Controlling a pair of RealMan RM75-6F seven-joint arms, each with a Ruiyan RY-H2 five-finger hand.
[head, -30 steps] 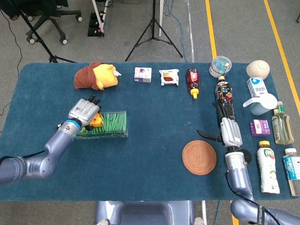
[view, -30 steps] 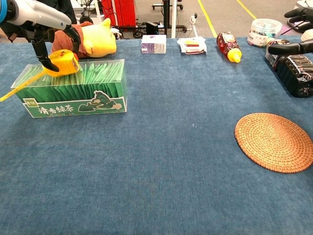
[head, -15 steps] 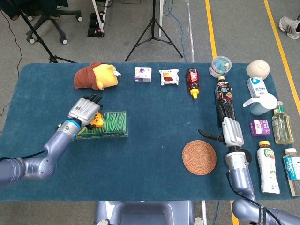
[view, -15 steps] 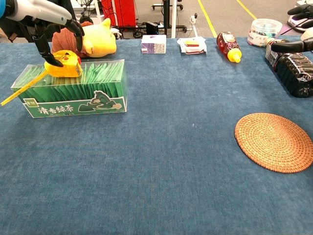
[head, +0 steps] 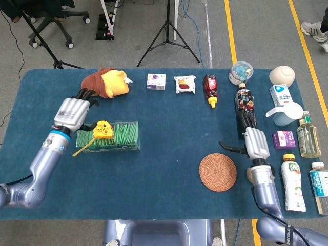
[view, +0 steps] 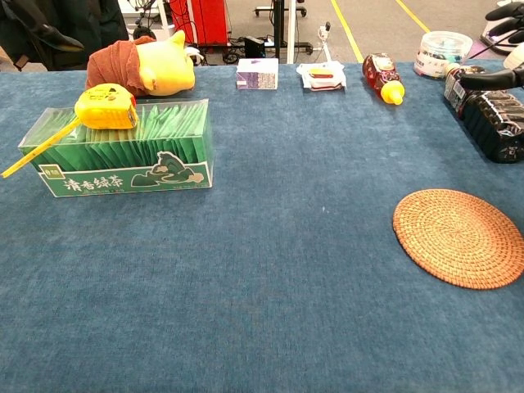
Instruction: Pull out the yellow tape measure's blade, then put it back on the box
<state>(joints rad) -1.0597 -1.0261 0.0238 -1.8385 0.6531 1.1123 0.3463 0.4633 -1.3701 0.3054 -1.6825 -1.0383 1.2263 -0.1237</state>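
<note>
From the head view, the left hand (head: pixel 72 111) hovers above the bench (head: pixel 164 189), just left of the clear box (head: pixel 110 138), released, its fingers spread and nothing in them. The yellow tape measure (head: pixel 102 129) sits on top of the box near its left end, and its blade (head: pixel 83 147) runs out down-left past the box's edge. The box is packed with green sachets. The right hand (head: pixel 252 139) hovers above the bench beside the round woven coaster (head: pixel 218 172), its thumb stuck out to the side, holding nothing; its fingertips are next to a dark bottle (head: pixel 245 100). A clear tub (head: pixel 241 72) stands near the back edge, its contents too small to tell. Bottles and cartons line the right edge; their labels cannot be read.

From the chest view, the tape measure (view: pixel 106 106) lies on the box (view: pixel 123 155) with the blade (view: pixel 39 149) slanting down over the left front corner. The box's green label carries white Chinese characters, 清香绿茶. A yellow plush toy (view: pixel 143 67) lies behind the box. Only the dark fingers (view: pixel 495 119) and thumb of the right hand show at the right edge.
</note>
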